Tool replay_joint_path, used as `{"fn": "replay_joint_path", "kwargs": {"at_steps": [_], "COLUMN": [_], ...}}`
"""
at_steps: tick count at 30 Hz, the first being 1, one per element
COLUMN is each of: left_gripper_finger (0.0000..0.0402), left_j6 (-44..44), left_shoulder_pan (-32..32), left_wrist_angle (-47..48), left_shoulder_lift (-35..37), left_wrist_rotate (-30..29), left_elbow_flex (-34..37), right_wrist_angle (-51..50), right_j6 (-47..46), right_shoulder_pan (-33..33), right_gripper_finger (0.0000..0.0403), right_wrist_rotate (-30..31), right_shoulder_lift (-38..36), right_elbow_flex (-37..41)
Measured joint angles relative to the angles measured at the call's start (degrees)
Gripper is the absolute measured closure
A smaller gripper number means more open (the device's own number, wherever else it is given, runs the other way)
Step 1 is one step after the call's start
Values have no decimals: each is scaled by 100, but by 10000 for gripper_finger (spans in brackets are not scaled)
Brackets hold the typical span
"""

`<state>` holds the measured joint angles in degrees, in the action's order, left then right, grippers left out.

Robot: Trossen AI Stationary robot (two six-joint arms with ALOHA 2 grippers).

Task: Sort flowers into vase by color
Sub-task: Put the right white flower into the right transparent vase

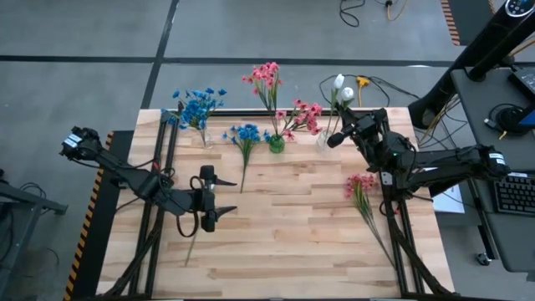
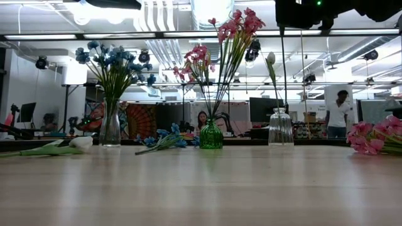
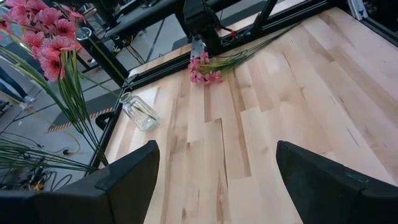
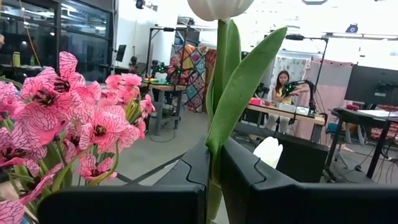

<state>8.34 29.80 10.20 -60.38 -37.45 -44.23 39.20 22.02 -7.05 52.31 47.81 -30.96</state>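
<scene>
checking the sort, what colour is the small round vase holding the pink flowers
Green: the small round glass vase with the pink flowers is translucent green, clearest in the low view.

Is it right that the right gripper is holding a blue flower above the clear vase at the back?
Not quite. The right gripper is shut on a white tulip, not a blue flower, as the right wrist view shows. The rest holds: in the high view it is up at the back over the clear vase.

Overhead, table-level and 2 wrist views, table (image 1: 292,242) shared
</scene>
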Motion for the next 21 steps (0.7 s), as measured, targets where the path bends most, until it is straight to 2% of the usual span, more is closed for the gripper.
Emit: {"fn": "replay_joint_path", "kwargs": {"at_steps": [15, 21], "left_gripper_finger": [99, 99], "left_j6": [99, 487], "left_shoulder_pan": [-156, -408], "left_wrist_angle": [7, -368], "left_shoulder_lift": [-2, -2], "left_wrist_rotate": [131, 1097], "left_elbow_flex": [0, 131], "right_wrist_angle": [3, 4], "right_j6": [1, -157], "right_shoulder_pan": [0, -70], "right_gripper_finger": [385, 385], "right_wrist_rotate": [2, -252], "right_shoulder_lift": [-7, -7], "right_elbow_flex": [-13, -2]}}
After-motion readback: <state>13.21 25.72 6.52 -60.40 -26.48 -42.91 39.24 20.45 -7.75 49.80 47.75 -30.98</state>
